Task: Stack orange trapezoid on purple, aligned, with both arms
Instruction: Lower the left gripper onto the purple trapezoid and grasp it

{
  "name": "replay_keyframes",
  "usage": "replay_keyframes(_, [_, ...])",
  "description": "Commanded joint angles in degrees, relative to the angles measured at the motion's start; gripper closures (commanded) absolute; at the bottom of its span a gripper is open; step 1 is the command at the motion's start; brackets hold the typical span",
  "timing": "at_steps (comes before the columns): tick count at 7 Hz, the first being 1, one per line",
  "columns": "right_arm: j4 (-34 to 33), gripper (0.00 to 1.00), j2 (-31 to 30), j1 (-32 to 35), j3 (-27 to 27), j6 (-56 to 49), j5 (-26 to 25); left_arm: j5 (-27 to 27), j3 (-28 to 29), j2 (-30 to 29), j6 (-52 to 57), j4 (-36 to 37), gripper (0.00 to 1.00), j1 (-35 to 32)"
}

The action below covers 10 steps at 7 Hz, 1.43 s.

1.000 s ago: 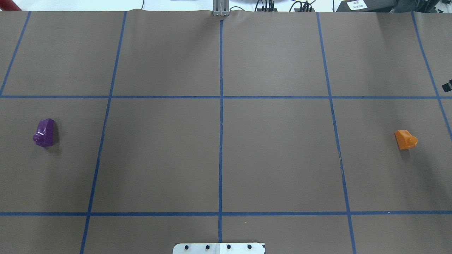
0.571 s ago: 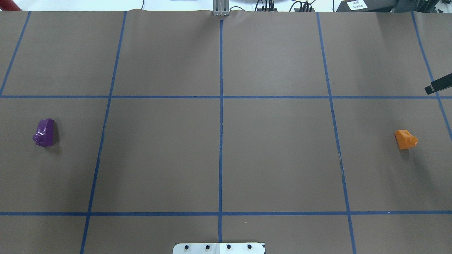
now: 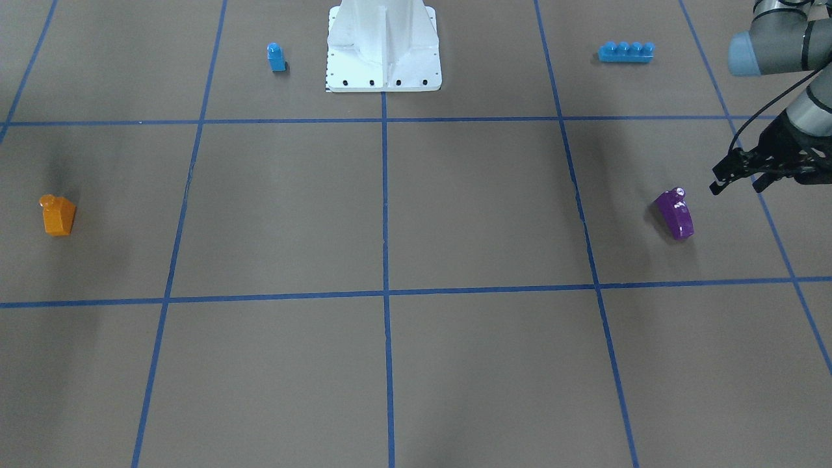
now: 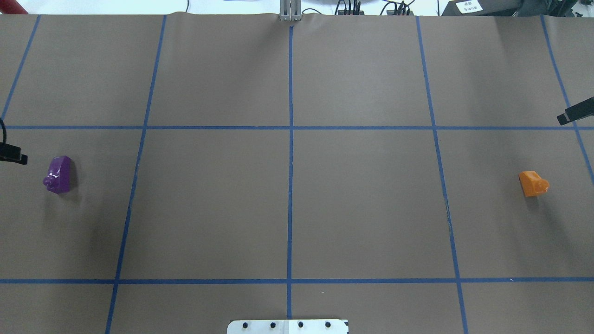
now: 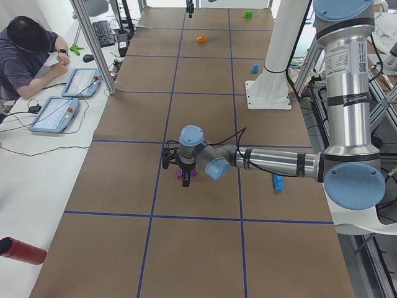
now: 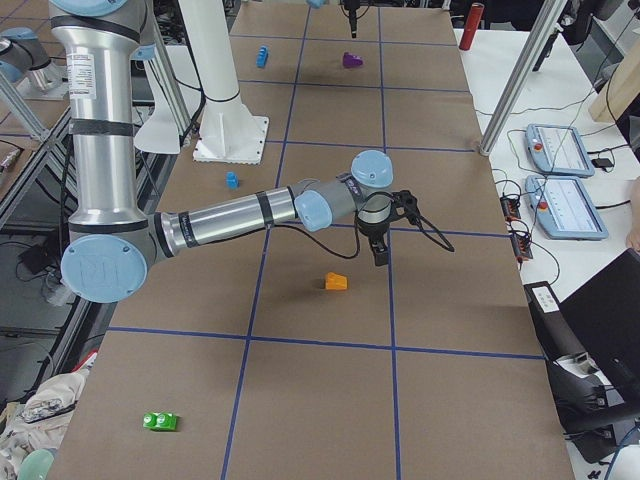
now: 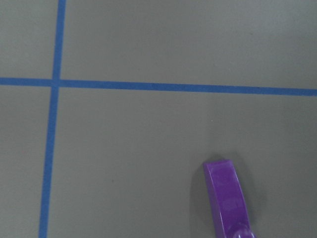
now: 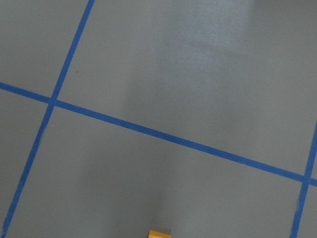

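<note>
Left black two-finger gripper had entered the overhead view, jaws spread, near the small glossy purple plastic brick, left of the white metal base plate. Right gripper: open. Glossy orange plastic trapezoid brick lay right of plate.

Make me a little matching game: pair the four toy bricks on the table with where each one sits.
Things:
1. orange trapezoid
2. purple brick
3. small blue brick
4. long blue brick

Places:
A. close by the left gripper, not held
B. close beside the white base, on the robot's right of it
C. far out on the robot's right side, alone
D. on the robot's left of the base, well apart from it

Pairs: 1-C, 2-A, 3-B, 4-D.
</note>
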Motion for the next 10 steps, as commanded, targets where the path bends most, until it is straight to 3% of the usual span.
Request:
replay_keyframes(1, [0.0, 0.0, 0.0, 0.0, 0.0, -0.1, 0.0, 5.5, 1.5, -1.8, -8.7, -3.4, 0.0, 8.3])
replay_keyframes(2, [0.0, 0.0, 0.0, 0.0, 0.0, -0.1, 0.0, 5.7, 1.9, -2.5, -9.2, -3.4, 0.01, 9.5])
replay_keyframes(3, [0.0, 0.0, -0.2, 0.0, 0.0, -0.1, 0.0, 7.0, 2.0, -2.6, -9.3, -3.1, 0.16, 10.5])
replay_keyframes(4, [0.0, 0.0, -0.2, 0.0, 0.0, -0.1, 0.0, 7.1, 2.6, -2.6, -9.0, -3.0, 0.47, 11.1])
replay_keyframes(6, [0.0, 0.0, -0.2, 0.0, 0.0, -0.1, 0.0, 7.1, 2.6, -2.3, -8.5, -2.8, 1.0, 11.2])
replay_keyframes(8, [0.0, 0.0, 0.0, 0.0, 0.0, -0.1, 0.0, 6.3, 1.2, -2.8, -8.0, -2.8, 1.0, 11.2])
replay_keyframes(9, [0.0, 0.0, 0.0, 0.0, 0.1, 0.0, 0.0, 6.2, -1.2, -4.9, -8.0, 1.2, 1.0, 11.1])
replay_keyframes(10, [0.0, 0.0, 0.1, 0.0, 0.2, 0.0, 0.1, 6.3, -5.2, -9.5, -8.0, 11.2, 1.0, 11.1])
